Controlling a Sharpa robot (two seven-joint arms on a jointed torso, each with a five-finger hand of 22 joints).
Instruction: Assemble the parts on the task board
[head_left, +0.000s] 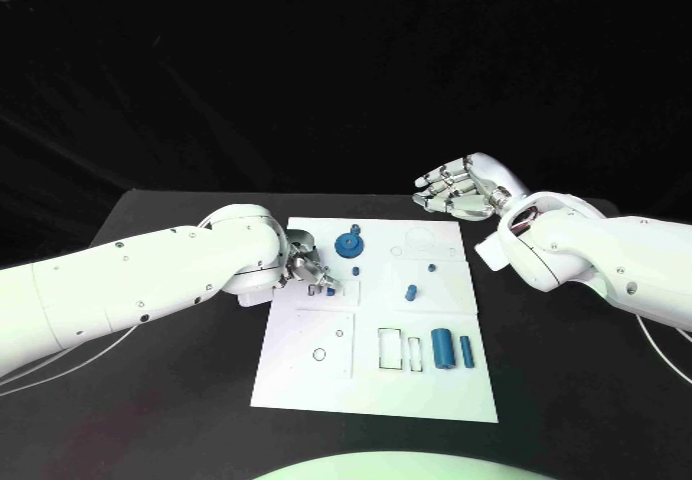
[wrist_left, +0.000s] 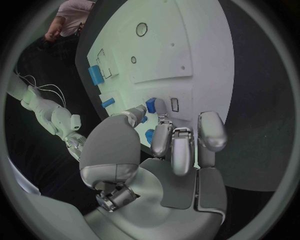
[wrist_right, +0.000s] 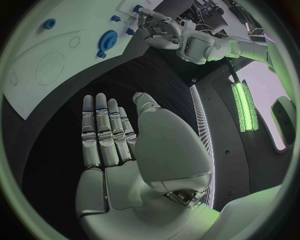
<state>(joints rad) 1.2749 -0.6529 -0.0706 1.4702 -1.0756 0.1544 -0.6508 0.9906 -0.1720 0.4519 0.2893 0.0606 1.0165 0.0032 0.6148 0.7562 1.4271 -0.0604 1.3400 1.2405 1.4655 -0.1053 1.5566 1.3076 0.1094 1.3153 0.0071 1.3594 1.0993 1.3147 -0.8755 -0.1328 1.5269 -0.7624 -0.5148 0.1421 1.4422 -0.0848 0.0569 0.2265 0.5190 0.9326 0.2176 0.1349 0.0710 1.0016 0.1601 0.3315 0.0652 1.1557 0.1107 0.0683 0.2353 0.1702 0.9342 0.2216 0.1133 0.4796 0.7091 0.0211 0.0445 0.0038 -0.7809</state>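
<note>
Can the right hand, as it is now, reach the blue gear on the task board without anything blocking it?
Probably yes. The right hand hangs open beyond the task board, and bare board lies between it and the blue gear. The left hand works just beside the gear.

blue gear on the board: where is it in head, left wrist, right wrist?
Head view: blue gear sits on the far part of the task board, just beyond the left hand.
Left wrist view: I can't pick it out.
Right wrist view: gear lies near the board's edge.
Shared landmark: the left hand, seen beside the gear in head and right wrist views.
</note>
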